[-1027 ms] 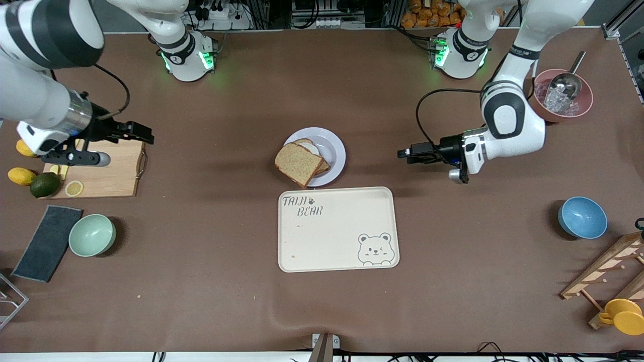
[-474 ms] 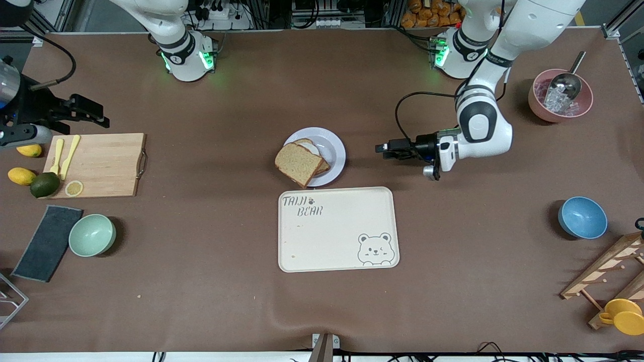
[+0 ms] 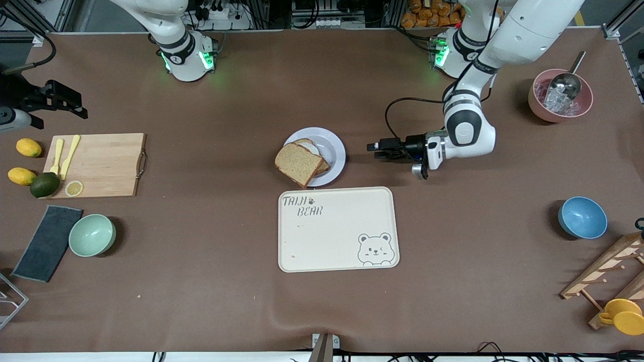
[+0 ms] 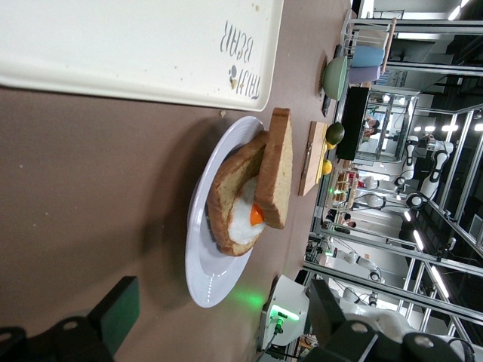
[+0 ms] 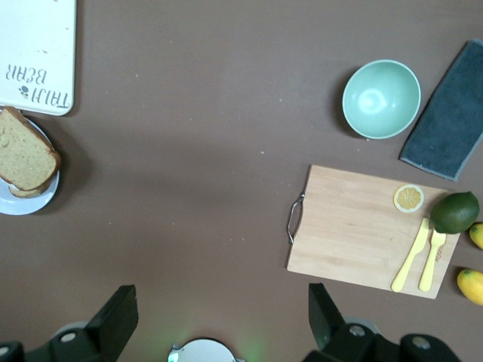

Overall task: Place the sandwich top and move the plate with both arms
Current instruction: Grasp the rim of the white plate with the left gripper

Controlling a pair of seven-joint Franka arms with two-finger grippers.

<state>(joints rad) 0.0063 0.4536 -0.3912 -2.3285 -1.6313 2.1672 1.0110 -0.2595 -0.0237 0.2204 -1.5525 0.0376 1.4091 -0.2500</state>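
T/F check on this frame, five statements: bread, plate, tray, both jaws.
1. The sandwich top lies on the egg slice, on the plate. True.
2. The plate sits on the bear tray. False: it is on the table, beside the tray's edge and farther from the front camera.
3. The left gripper is low beside the plate, jaws open, holding nothing. True.
4. The right gripper is closed on the yellow knife. False: it is up near the right arm's end of the table, jaws open and empty; the knife lies on the cutting board.
5. The tray holds a bowl. False: no bowl is on it.
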